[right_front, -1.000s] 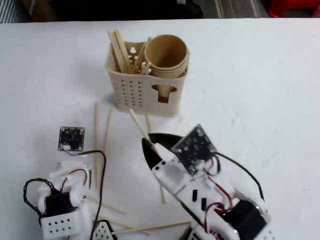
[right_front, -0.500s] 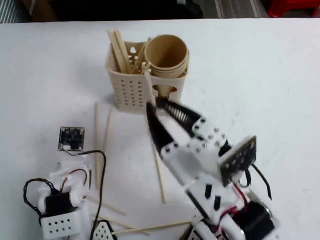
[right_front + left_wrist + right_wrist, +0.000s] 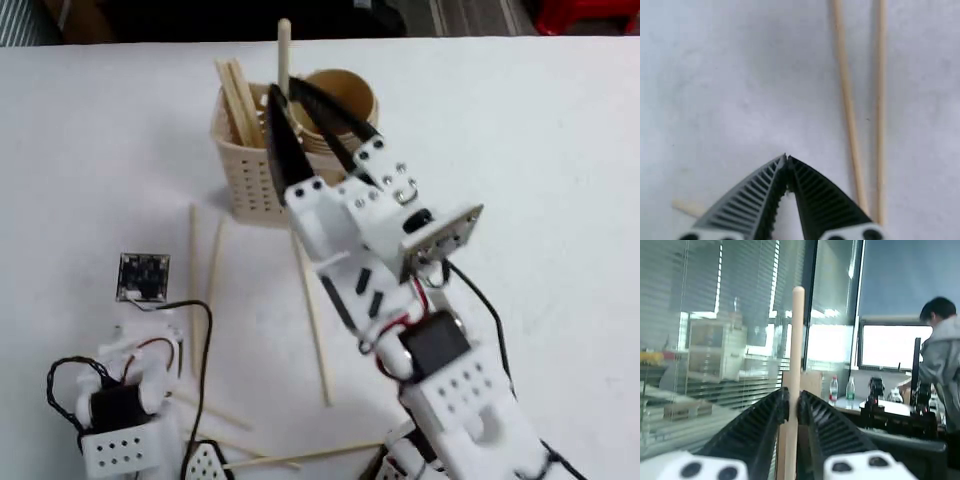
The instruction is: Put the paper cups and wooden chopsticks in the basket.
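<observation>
**Step in hand:** carrying one chopstick to the basket. The right gripper [image 3: 283, 92] stands in the upper centre of the high view. Its jaws are closed on a chopstick [image 3: 284, 45] held upright, with the free end rising above the fingertips. The right wrist view shows the same chopstick [image 3: 797, 340] clamped between the two ridged jaws.

Behind the gripper's fingers in the frame sits the basket [image 3: 250, 185]. It already holds stacked paper cups [image 3: 352, 88] on its right side and a bundle of sticks [image 3: 238, 95] on its left.

The left gripper [image 3: 787, 161] hangs low over the table [image 3: 520, 150], its jaws shut on nothing, near two loose sticks [image 3: 847, 110]. In the high view, loose chopsticks [image 3: 312, 310] lie on the table at the centre and lower left.

**Judged next move:** bring the held chopstick's lower end over the open left part of the basket, lower it inside, then part the jaws. A tilted release could drop it outside the rim. The cups appear to be done; the loose chopsticks still have to be collected.
</observation>
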Controlling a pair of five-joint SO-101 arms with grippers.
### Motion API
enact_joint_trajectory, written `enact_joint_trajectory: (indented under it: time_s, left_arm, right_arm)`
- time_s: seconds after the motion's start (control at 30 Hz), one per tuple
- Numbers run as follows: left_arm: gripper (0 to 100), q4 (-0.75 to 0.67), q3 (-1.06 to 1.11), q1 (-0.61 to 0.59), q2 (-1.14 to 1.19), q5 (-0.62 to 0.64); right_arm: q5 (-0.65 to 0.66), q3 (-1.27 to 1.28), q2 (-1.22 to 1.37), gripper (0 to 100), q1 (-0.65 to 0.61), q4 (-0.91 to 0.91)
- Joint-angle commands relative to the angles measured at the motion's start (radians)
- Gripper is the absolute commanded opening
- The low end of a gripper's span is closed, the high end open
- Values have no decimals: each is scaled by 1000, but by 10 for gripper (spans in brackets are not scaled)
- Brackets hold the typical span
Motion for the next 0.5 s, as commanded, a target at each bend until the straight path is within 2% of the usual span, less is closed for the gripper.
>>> enact_joint_trajectory:
  time_s: [0.0,0.27,0.47]
  left_arm:
    - [25,6,-5,15,-12,-3]
    - [25,6,-5,15,-12,-3]
    - [25,6,-5,15,-12,-3]
  right_arm:
    - [11,-43,111,17,10,-197]
    - [129,-71,381,17,18,-490]
    - [144,-89,510,17,38,-542]
